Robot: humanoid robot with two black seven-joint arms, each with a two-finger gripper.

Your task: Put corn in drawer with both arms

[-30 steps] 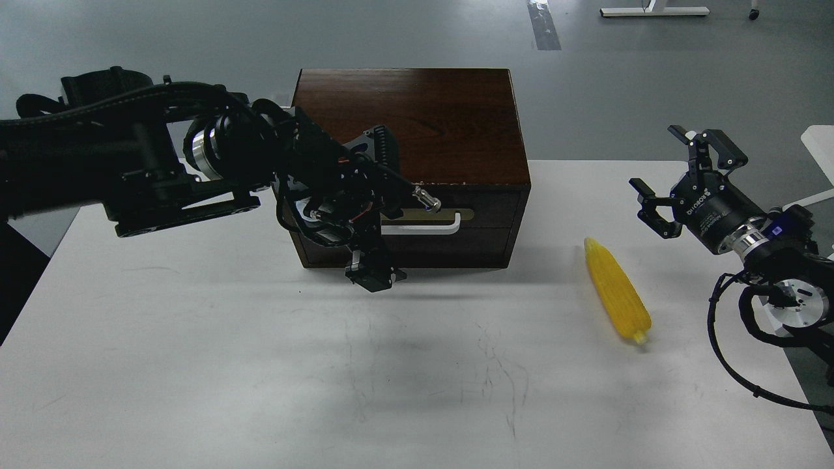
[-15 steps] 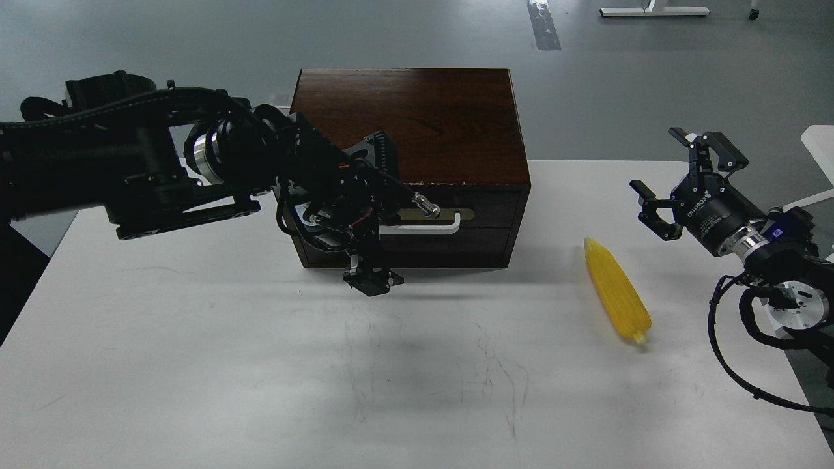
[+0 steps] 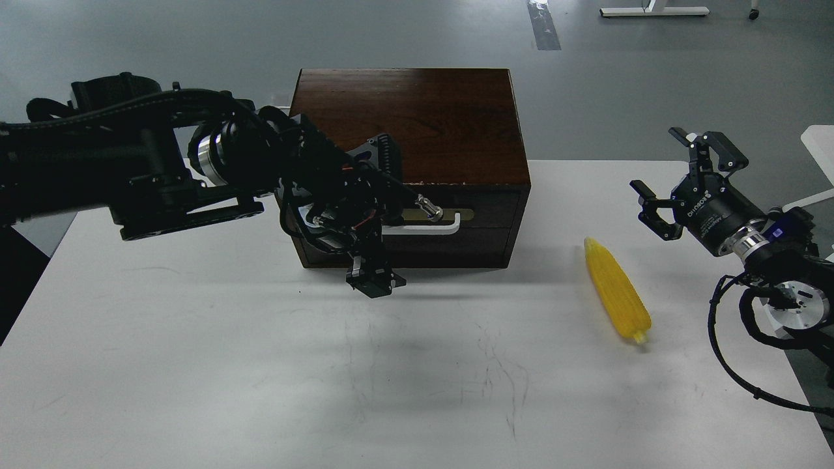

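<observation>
Corn (image 3: 616, 291) lies flat on worktop (image 3: 195, 365), below & to the left of right hand (image 3: 684, 176), well apart from it, tip end nearer the hand. Right hand fingers spread wide, holding nothing. Left hand (image 3: 374, 273) sits in front of drawer (image 3: 482, 225), by left end of white handle (image 3: 423, 228); too dark to tell its grip. Drawer closed; corn well to left hand's right.

- White table (image 3: 260, 391), scuffed w/ faint grey marks.
- Dark brown wooden box (image 3: 417, 124) stands on it at the back, right behind left gripper (image 3: 374, 283); drawer (image 3: 485, 208) front faces fwd.
- Corn (image 3: 616, 291) lies flat on it, near right gripper (image 3: 677, 176), below and left of it, apart from the box.
</observation>
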